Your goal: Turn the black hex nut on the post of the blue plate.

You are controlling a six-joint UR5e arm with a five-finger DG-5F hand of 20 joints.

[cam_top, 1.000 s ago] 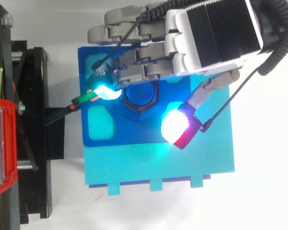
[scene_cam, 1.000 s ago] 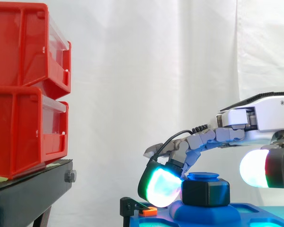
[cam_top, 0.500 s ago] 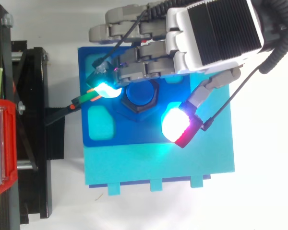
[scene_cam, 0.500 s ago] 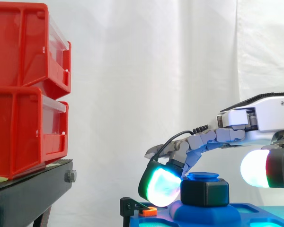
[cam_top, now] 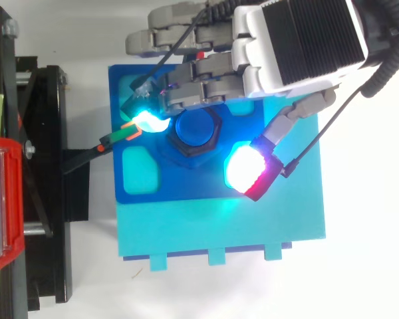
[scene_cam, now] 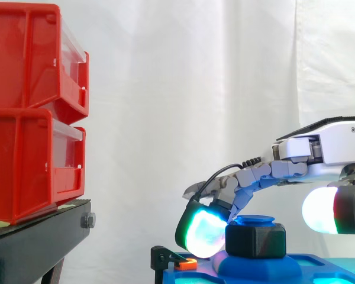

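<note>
The black hex nut (scene_cam: 255, 239) sits on the blue post (cam_top: 195, 127), which rises from the blue plate (cam_top: 186, 189). My hand (scene_cam: 334, 148) reaches in from the right above the nut. Its fingers curl down over the post, and one cyan-green fingertip pad (scene_cam: 204, 234) presses against the nut's left side. The thumb with its white and red pad (cam_top: 246, 169) hangs to the right of the nut, a small gap away and slightly higher.
Two stacked red bins (scene_cam: 29, 112) stand on a black stand (scene_cam: 35, 236) at the left. A small black clamp with an orange piece (scene_cam: 186, 264) sits at the plate's left edge. The blue plate rests on a cyan base (cam_top: 219, 229) and has shallow cyan recesses.
The hand has shifted slightly right and toward the back of the plate. The fingertip pad slid along the nut's left side; the thumb pad drew a little away.
</note>
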